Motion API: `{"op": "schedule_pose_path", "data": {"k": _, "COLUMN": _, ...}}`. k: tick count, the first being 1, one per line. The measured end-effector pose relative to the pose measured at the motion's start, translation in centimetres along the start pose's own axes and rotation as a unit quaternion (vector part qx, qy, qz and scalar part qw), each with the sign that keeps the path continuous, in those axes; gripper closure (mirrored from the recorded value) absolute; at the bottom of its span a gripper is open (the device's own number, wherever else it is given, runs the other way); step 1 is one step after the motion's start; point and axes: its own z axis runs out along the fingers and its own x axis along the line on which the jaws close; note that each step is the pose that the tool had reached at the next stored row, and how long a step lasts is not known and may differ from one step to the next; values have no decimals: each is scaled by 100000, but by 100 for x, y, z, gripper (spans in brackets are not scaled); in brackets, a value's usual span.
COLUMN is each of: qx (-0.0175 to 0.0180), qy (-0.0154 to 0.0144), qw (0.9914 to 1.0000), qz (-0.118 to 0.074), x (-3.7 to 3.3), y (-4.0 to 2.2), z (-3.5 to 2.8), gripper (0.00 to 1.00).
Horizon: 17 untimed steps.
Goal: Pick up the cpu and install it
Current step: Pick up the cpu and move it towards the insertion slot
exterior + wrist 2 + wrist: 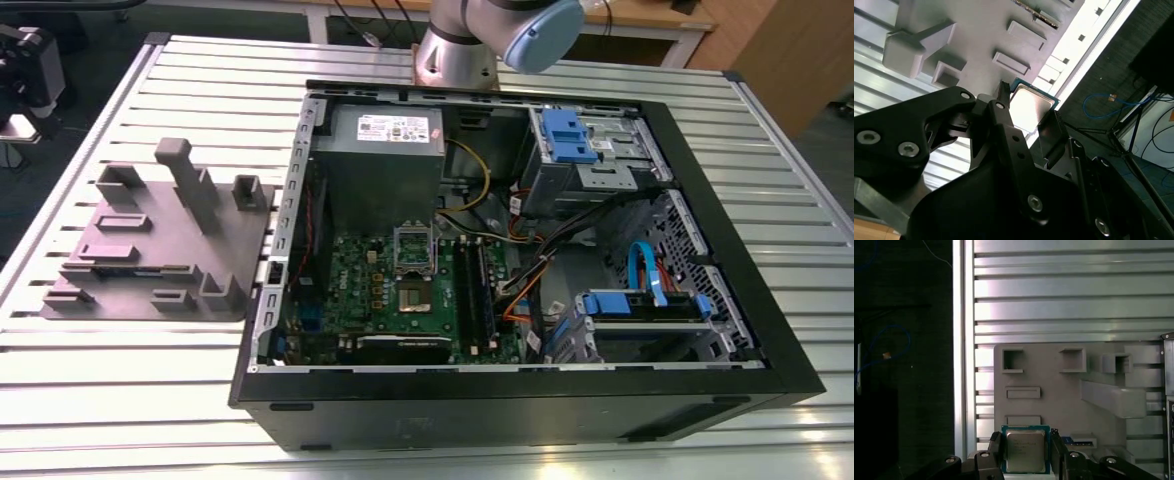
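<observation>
One cpu [1025, 450], one grey plate [160, 250], one computer case [534, 400] — and two fingers [995, 452].

Strong glare on cpu [1029, 107] and table [1064, 290]

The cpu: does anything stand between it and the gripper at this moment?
Nothing visible does. In the first wrist view the cpu sits directly between the fingers of the gripper, which appear closed against two opposite edges of it, with the grey plate behind it.
</observation>
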Motion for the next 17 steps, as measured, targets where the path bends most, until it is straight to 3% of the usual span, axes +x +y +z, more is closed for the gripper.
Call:
{"op": "schedule_pose_path", "data": {"k": 7, "qx": 3, "qy": 9, "qw": 100000, "qz": -7, "x": -4, "y": 0, "z": -8, "gripper": 53}}
{"op": "schedule_pose_path", "data": {"k": 17, "qx": -2, "qy": 8, "qw": 100000, "qz": -1, "x": -88, "y": 3, "z": -9, "gripper": 53}}
